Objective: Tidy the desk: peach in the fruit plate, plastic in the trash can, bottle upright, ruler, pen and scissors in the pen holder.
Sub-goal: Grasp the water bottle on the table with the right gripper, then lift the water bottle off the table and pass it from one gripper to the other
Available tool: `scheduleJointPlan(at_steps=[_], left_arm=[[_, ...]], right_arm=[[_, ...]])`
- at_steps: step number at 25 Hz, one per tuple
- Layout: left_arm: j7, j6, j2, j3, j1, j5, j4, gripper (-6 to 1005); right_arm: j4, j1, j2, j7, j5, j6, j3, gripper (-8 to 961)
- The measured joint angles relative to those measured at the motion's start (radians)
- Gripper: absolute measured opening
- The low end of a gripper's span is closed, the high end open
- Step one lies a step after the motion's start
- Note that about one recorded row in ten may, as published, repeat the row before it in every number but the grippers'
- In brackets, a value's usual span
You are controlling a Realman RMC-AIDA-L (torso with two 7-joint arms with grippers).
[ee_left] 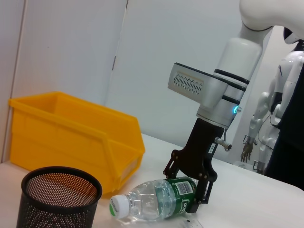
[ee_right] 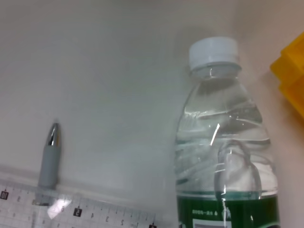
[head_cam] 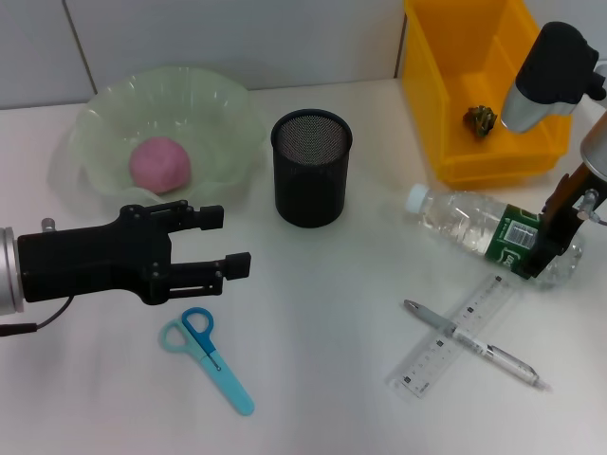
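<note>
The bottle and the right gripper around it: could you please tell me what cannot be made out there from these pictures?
- Bottle: its base is hidden behind the right gripper in the left wrist view, and cut off by the edge in the right wrist view.
- Whether the jaws actually press the bottle: they straddle it, but contact is unclear.
- Item in the yellow bin: too small to identify in the head view.
- Pen: mostly cut off in the right wrist view.

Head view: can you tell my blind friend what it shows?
The right gripper straddles a fallen bottle beside a yellow bin. The open left gripper hovers above blue scissors; a peach sits in the green plate.
</note>
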Motion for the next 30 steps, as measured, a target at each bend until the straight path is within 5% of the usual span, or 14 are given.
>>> scheduleJointPlan(at_steps=[10,30], left_arm=[[0.0,0.001,0.0,0.0,0.0,-0.001,0.002,797],[0.0,0.019,0.002,-0.012,0.0,-0.001,0.007,797]], right_arm=[[-0.028,-0.011,0.002,0.0,0.008,-0.011,0.008,772],[-0.303,-0.158,0.058,-0.012,0.121,-0.073,0.012,769]])
